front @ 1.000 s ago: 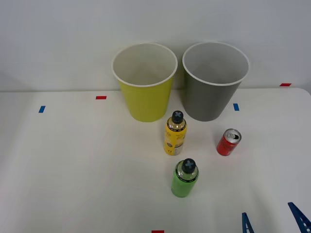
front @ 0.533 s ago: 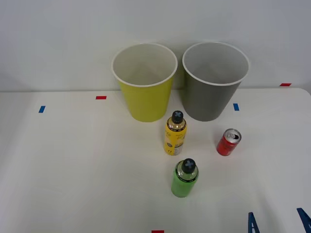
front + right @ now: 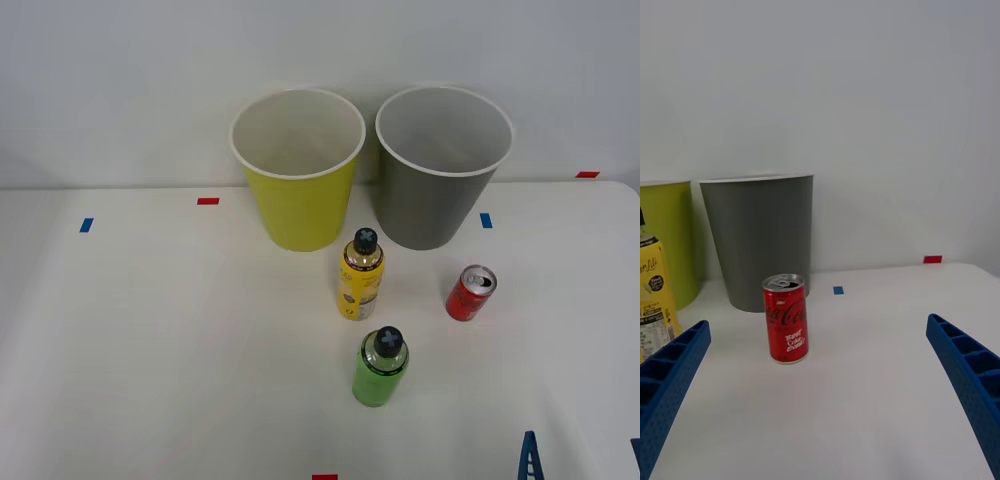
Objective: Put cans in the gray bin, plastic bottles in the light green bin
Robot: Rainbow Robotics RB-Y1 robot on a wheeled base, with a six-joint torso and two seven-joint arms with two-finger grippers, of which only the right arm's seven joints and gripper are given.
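A: State the position of the right gripper (image 3: 820,405).

B: It is well above the near right part of the white tabletop (image 3: 150,340). Its blue ribbed fingers (image 3: 666,382) are spread wide, holding nothing. In the front view, the tip of one finger shows at the near edge, well short of every item.

A: Location of the cans?

B: One is visible: the red can (image 3: 471,293), upright, silver top (opening already punched). It stands on the tabletop to the right of the bottles, in front of the gray bin (image 3: 440,170) and slightly to its right, not touching it. In the wrist view, the red can (image 3: 785,318) sits ahead of the fingers, nearer one finger than the other, with the gray bin (image 3: 758,240) directly behind it.

A: Bottles?

B: Two, both upright, both black-capped. The yellow bottle (image 3: 361,276) stands just in front of the gap between the two bins. The green bottle (image 3: 380,367) stands nearer the robot, apart from the yellow one.

A: Bins?

B: The light green bin (image 3: 298,170) is to the left of the gray bin, side by side at the far edge against the wall. Whether the rims touch cannot be determined. Small red and blue tape marks are fixed to the tabletop.
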